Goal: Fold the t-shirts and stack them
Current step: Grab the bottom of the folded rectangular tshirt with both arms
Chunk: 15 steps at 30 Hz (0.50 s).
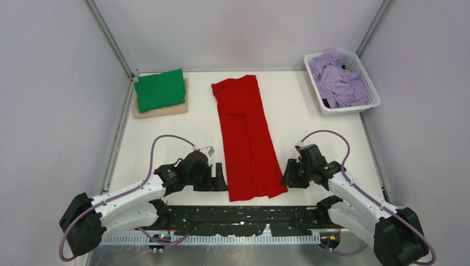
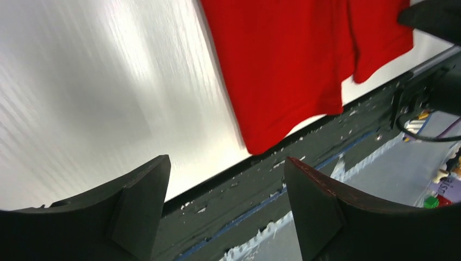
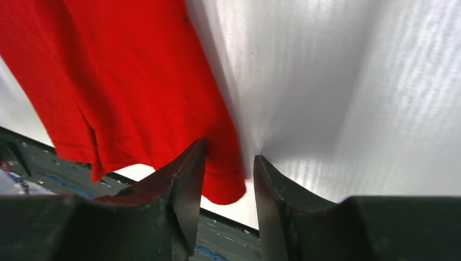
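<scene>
Okay, bright red cloth t-shirt [image 1: 246, 138] flat on the white desk [image 1: 310, 122]; left gripper [image 2: 225, 163] wide apart, right gripper [image 3: 229, 151] slightly apart, straddling its corner.

Between my hands lies a plain bright red shirt [image 1: 246, 138], no print. My left gripper [image 2: 227, 162] and right gripper [image 3: 228, 152] are matt black, and my arms [image 1: 127, 202] are white with lilac cables [image 1: 152, 155]. Far ahead of my left hand a plain green shirt [image 1: 159, 90] lies on a beige one [image 1: 161, 111]. Far ahead of my right, pale lavender shirts [image 1: 335, 83] fill a white mesh basket [image 1: 343, 110]. The table [image 1: 166, 138] is white.
</scene>
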Each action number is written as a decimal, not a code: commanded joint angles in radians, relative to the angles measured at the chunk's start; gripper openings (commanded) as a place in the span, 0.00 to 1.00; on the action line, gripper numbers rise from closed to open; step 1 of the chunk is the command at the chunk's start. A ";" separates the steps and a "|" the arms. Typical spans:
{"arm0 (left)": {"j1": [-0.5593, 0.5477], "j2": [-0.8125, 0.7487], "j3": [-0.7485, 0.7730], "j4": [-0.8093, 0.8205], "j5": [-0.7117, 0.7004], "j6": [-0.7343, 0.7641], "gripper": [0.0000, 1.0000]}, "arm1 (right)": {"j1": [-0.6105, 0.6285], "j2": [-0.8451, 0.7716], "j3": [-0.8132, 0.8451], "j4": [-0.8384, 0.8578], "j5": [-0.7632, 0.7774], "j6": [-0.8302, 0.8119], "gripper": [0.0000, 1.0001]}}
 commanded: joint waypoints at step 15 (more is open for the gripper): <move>-0.136 0.270 -0.013 0.271 0.114 -0.120 0.55 | 0.000 -0.028 -0.094 0.087 -0.182 0.051 0.11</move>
